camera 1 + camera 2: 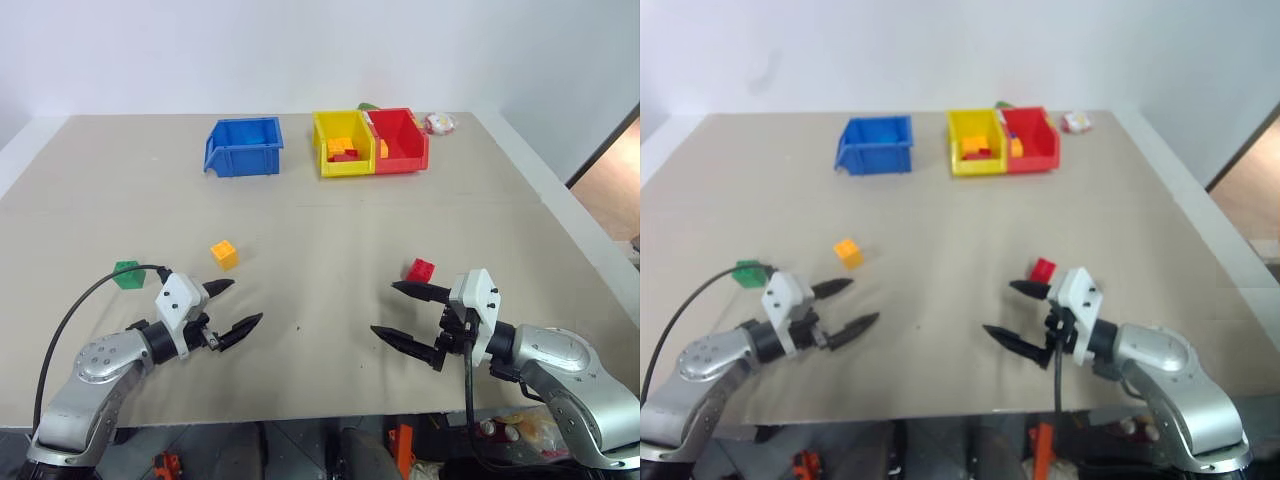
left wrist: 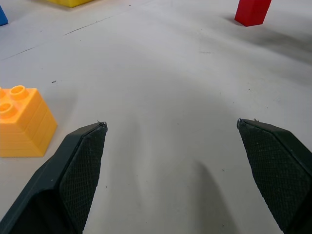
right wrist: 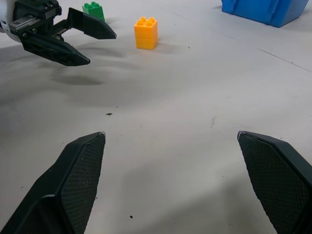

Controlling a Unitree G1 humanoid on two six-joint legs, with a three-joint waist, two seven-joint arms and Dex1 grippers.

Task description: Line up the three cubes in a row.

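While both my arms hover low over the table [image 1: 330, 230], the head view shows my left gripper [image 1: 240, 306] and right gripper [image 1: 398, 313] spread wide, holding nothing. The green cube [image 1: 127, 273] sits just beside my left wrist, the orange cube [image 1: 224, 254] near my left fingertips, the red cube [image 1: 420, 270] close behind my right gripper. A blue bin [image 1: 244, 146], yellow bin [image 1: 343, 143] and red bin [image 1: 401, 139] stand at the far side.

My left wrist view catches the orange cube's studs up close, beside one finger [image 2: 73, 180], the red cube far off.

My right wrist view shows my left gripper with the green and orange cubes beyond it.
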